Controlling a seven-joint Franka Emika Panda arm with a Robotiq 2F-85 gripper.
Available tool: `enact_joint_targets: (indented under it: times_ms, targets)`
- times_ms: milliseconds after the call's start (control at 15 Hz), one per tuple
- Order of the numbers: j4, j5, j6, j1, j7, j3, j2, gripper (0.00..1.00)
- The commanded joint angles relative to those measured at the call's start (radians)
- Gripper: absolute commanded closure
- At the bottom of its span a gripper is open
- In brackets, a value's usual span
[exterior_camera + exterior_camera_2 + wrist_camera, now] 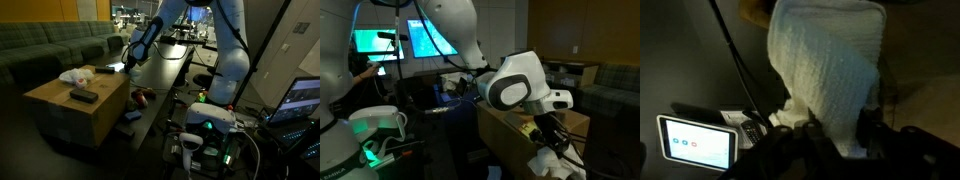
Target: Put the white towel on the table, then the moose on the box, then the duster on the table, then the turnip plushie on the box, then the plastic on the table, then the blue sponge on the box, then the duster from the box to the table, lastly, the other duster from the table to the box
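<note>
Guard against snagging on a finger or slipping off the table [160,85] edge: white towel [828,70] draped from 12 o'clock down between the jaws of the gripper [838,132], pinched or freed impossible to tell.

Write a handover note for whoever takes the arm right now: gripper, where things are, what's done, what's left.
Gripper: jaws on either side of the white towel; gripped or released, cannot tell.
Where: gripper at the box edge nearest the table; a pale crumpled lump and a dark flat thing lie on the box top.
Done: nothing confirmed; towel not clearly down on the table.
Left: finish the towel, then every later move.
</note>
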Motion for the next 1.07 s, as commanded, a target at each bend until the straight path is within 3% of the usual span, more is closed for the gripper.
enact_joint_targets:
  times_ms: [0,267,600,1000]
  targets:
    - [0.053,0.034,0.015,-0.040,-0.020,0.025,0.041,0.29]
    - [0.044,0.052,0.022,-0.086,-0.029,0.033,0.046,0.01]
    - [0.024,0.069,0.032,-0.153,-0.035,0.028,0.069,0.00]
    - [0.053,0.098,0.024,-0.267,-0.082,0.077,0.159,0.00]
